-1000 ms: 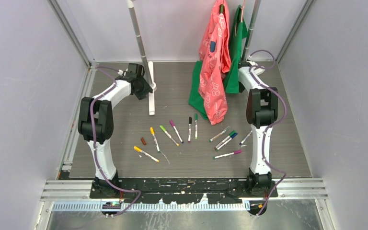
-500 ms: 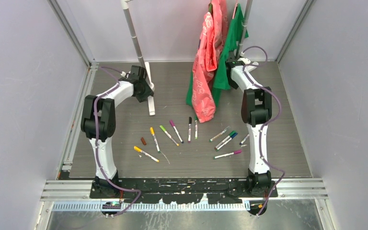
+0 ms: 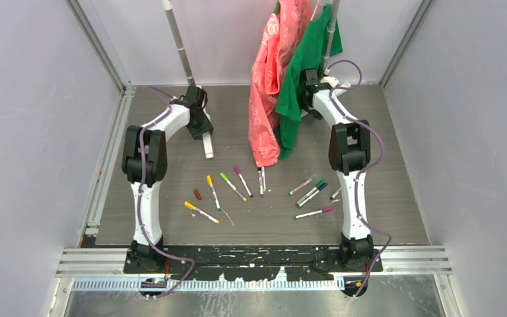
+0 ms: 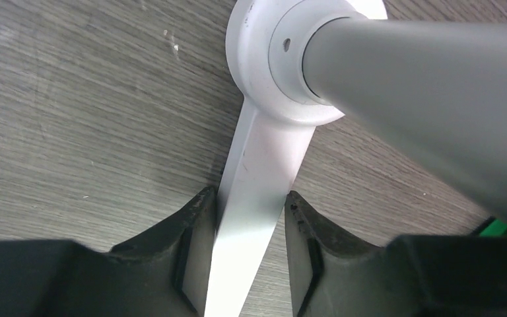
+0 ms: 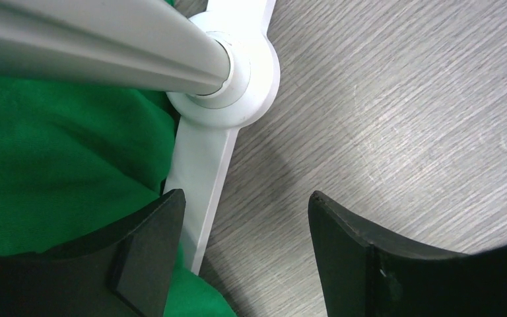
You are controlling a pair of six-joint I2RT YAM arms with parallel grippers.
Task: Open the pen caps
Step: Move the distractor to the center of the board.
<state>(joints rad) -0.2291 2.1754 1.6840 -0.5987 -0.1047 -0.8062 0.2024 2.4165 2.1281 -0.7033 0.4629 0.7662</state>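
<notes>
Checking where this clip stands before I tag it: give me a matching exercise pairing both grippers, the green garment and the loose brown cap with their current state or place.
Things:
A. left gripper
B. right gripper
C. green garment
D. brown cap

States or places:
1. lies loose on the table, left of the pens
2. hangs from the rack
3. closed on a white rack foot
4. wide open, gripping nothing

Pairs: A-3, B-4, C-2, D-1
</notes>
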